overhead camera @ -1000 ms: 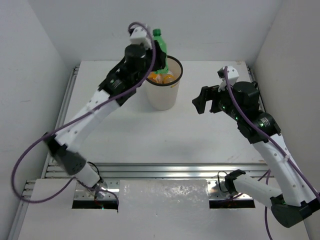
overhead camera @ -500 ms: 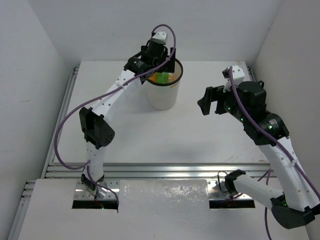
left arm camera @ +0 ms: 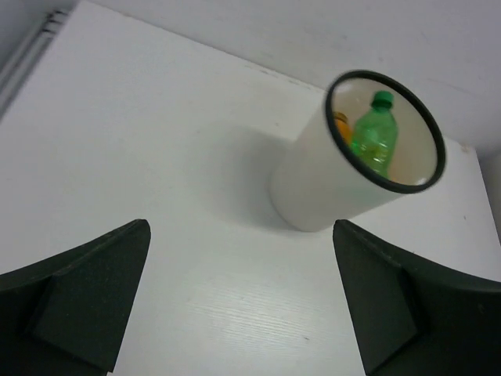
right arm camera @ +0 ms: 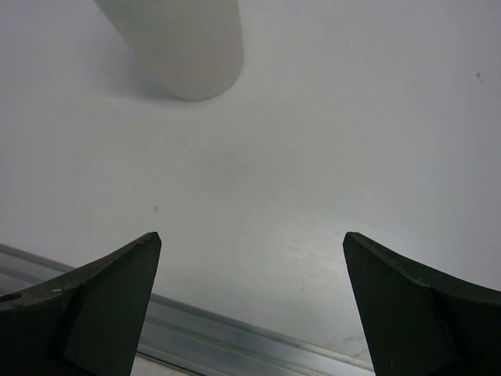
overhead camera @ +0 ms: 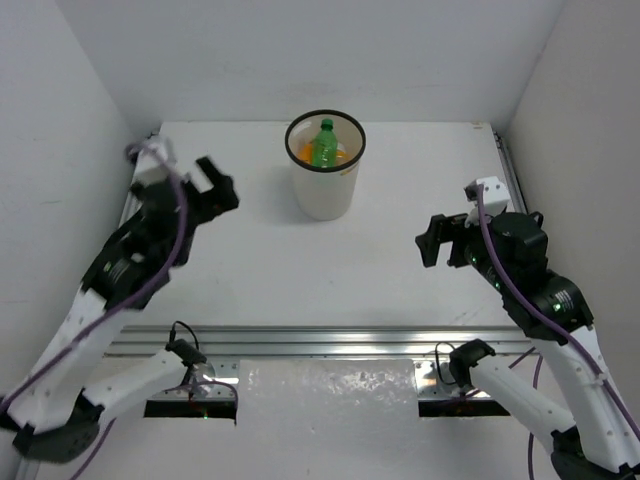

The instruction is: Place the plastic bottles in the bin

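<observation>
**Top external view.** Shows the white bin [overhead camera: 325,195] upright at the far middle of the table [overhead camera: 260,270]. Shows a green bottle [overhead camera: 322,145] standing neck-up inside it, and orange bottles [overhead camera: 343,156] packed beside that, below the black rim. Places the left gripper [overhead camera: 214,184] well to the left of the bin and the right gripper [overhead camera: 430,243] off to its near right, both clear of it. Takes in an aluminium rail [overhead camera: 320,340] along the table's near edge.

**Left wrist view.** Looks obliquely into the mouth of the bin [left arm camera: 313,192], which the right wrist view cannot do. Shows the green bottle [left arm camera: 374,139] filling much of the opening and a sliver of the orange bottles [left arm camera: 341,124] at the rim behind it. Frames the left gripper [left arm camera: 239,251] with jaws spread wide, holding nothing, only tabletop between them.

**Right wrist view.** Catches only the lower wall of the bin [right arm camera: 192,47] at upper left, with the mouth and bottles out of frame. Shows the right gripper [right arm camera: 250,258] likewise wide open and empty, above the table near the rail [right arm camera: 235,333].
</observation>
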Robot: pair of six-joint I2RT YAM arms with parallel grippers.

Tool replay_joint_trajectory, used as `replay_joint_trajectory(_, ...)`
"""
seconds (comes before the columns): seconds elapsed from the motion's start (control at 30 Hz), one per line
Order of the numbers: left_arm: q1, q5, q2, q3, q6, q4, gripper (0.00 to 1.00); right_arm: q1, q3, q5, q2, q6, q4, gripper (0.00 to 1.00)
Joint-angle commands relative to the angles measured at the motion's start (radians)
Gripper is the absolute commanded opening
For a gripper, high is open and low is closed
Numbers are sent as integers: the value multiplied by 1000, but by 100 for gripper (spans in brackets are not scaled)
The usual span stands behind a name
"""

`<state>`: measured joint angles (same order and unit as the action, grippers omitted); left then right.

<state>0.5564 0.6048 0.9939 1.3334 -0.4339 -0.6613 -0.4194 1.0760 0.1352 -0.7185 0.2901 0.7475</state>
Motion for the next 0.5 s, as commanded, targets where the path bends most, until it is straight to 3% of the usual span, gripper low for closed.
replay_joint_trajectory(0.0,-4,139,-229,-207,-104,-18,100,1,-74,32,40,30,13,99)
replay_joint_trajectory(0.2,-4,187,-443,-414,-77,-15,100,1,-191,72,129,46,23,99)
replay_joint_trajectory(0.47,-4,151,-407,-487,-85,-6,100,1,-271,110,179,47,7,99)
